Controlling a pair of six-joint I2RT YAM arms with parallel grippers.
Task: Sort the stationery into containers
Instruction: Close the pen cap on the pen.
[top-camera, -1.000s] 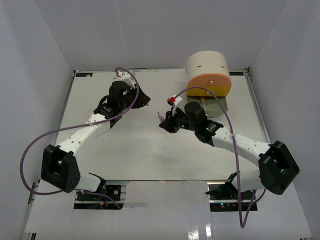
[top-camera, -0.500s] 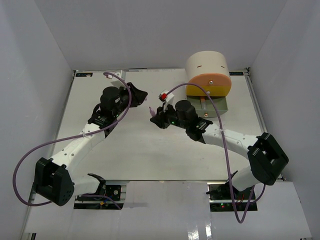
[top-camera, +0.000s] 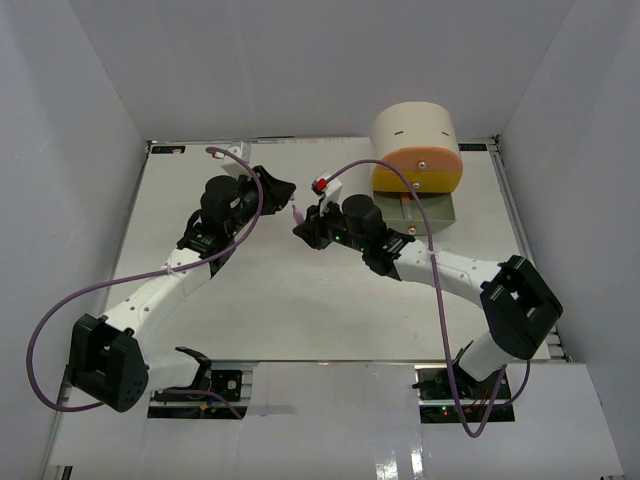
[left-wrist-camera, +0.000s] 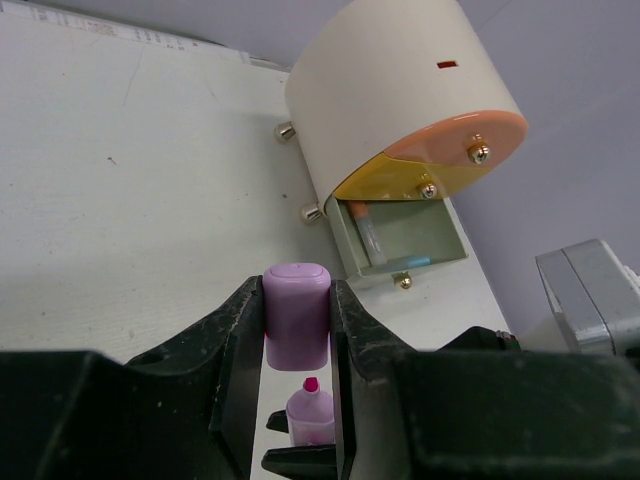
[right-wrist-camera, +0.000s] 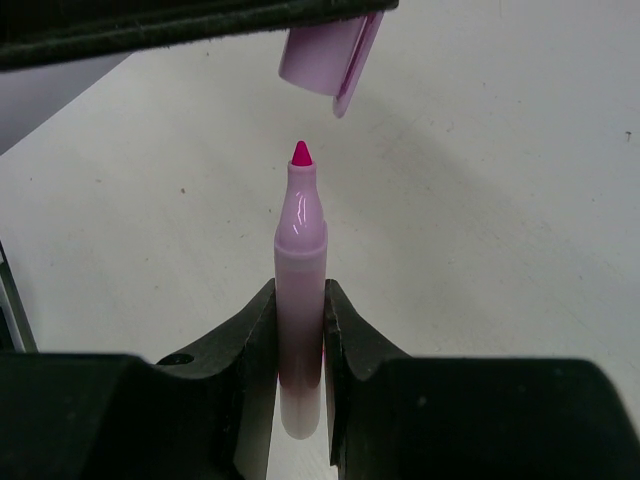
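White walls (top-camera: 80, 90) enclose a white table (top-camera: 260, 300); lighting is even. At the far right stands the organiser (top-camera: 413, 135). Its green drawer (left-wrist-camera: 440, 235) is open beneath the yellow and peach ones, with a pen or two lying inside.

My left gripper (left-wrist-camera: 298, 335) is clamped on a lilac cap (left-wrist-camera: 297, 315). My right gripper (right-wrist-camera: 300, 320) is clenched on the barrel of a lilac marker (right-wrist-camera: 300, 270), magenta nib bare and pointing towards the cap. Both pieces are held in the air over mid-table, near each other but not touching. In the right wrist view the cap lies just beyond the nib, offset a little to one side and apparently tilted.

Handling, in my judgement:
- **Weight and surface:** both pieces are light, rigid plastic. The surface is glossy and rounded, so either may twist or slide in the pads under an end-on push.
- **Hold on the marker:** the grip sits well back on the barrel and leaves the collar free, which suits capping.
- **Hold on the cap:** it is gripped across its sides, which I judge adequate if squeezed firmly.
- **Weak point:** the nib is the only soft part, and an off-axis approach could crush it or smear the cap rim.

I would line up the two axes before pressing them together.
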